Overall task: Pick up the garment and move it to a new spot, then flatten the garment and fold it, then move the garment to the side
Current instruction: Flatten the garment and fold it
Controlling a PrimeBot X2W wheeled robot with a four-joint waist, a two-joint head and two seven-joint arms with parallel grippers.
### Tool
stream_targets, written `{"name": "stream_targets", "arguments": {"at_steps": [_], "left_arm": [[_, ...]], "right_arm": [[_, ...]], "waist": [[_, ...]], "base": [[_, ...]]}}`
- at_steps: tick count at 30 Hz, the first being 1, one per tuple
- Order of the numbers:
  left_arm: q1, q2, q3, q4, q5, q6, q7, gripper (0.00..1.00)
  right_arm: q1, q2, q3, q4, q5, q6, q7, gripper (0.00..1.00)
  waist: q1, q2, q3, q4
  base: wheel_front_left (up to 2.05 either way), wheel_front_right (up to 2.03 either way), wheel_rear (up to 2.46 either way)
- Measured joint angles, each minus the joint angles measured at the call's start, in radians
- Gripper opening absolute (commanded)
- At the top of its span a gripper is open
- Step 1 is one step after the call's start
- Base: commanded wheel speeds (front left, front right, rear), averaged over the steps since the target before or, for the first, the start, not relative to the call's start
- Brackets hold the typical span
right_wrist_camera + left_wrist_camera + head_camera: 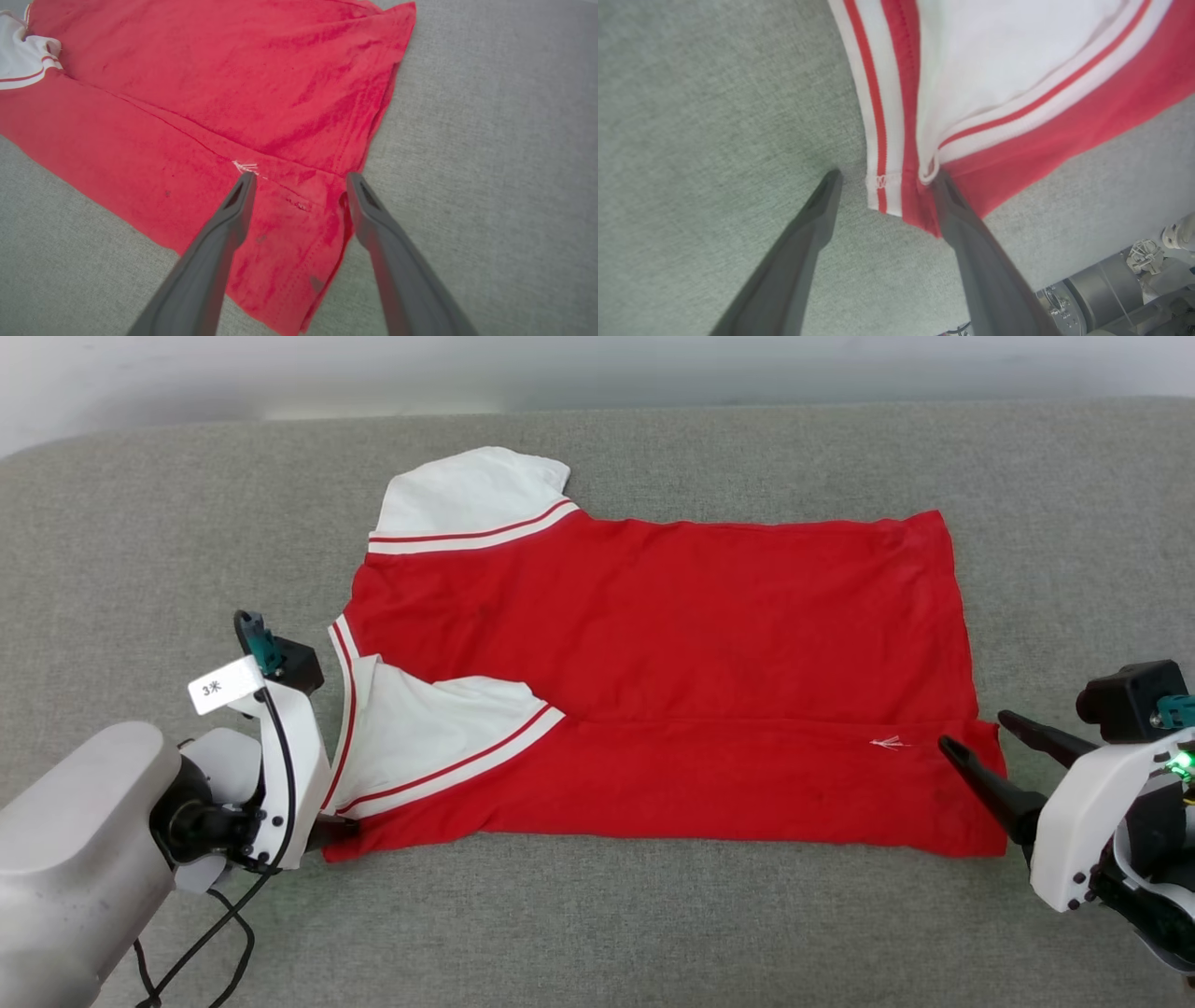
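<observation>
The red T-shirt [672, 644] lies spread on the grey fabric-covered surface [597, 915], collar end toward the robot's left and hem toward its right. Its near long edge is folded over onto the body as a red band, with one white sleeve [439, 728] angled across the top. The other white sleeve [471, 495] sticks out at the far left corner, its red-and-white trim showing.

The left tool [887, 177] stands open at the near collar-end corner. One finger [817, 219] rests over bare grey fabric, and the other finger [966, 224] is at the red edge by the sleeve's cuff tip. The striped trim lies between them, and nothing is clamped.

The right tool [973, 728] is open too, poised over the near hem corner. One fingertip sits just beside a small tuft of white thread [245, 166], and the other is at the hem's side edge.
</observation>
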Motion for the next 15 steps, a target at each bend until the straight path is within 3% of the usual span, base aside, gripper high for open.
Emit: {"name": "stream_targets", "arguments": {"at_steps": [5,6,11,15], "left_arm": [[0.014,-0.009,-0.013,0.034,-0.008,-0.005,-0.012,1.00],[0.014,-0.011,-0.014,0.036,-0.009,-0.006,-0.013,0.02],[0.015,-0.013,-0.026,0.038,-0.016,-0.007,-0.042,0.00],[0.015,-0.003,-0.050,0.003,-0.013,-0.006,-0.067,0.00]], "right_arm": [[-0.016,0.005,0.008,0.011,0.004,0.000,-0.001,1.00],[-0.018,0.004,0.010,0.013,0.006,0.000,-0.001,1.00],[-0.065,-0.037,0.037,0.003,0.012,0.000,0.022,1.00],[-0.115,-0.103,0.076,-0.027,0.030,0.000,0.112,1.00]], "waist": [[-0.0001,0.0000,0.011,-0.010],[-0.0001,0.0000,0.011,-0.011],[-0.0001,0.0000,-0.002,-0.009],[-0.0001,0.0000,-0.024,-0.004]], "base": [[0.00,0.00,0.00],[0.00,0.00,0.00],[0.00,0.00,0.00],[0.00,0.00,0.00]]}}
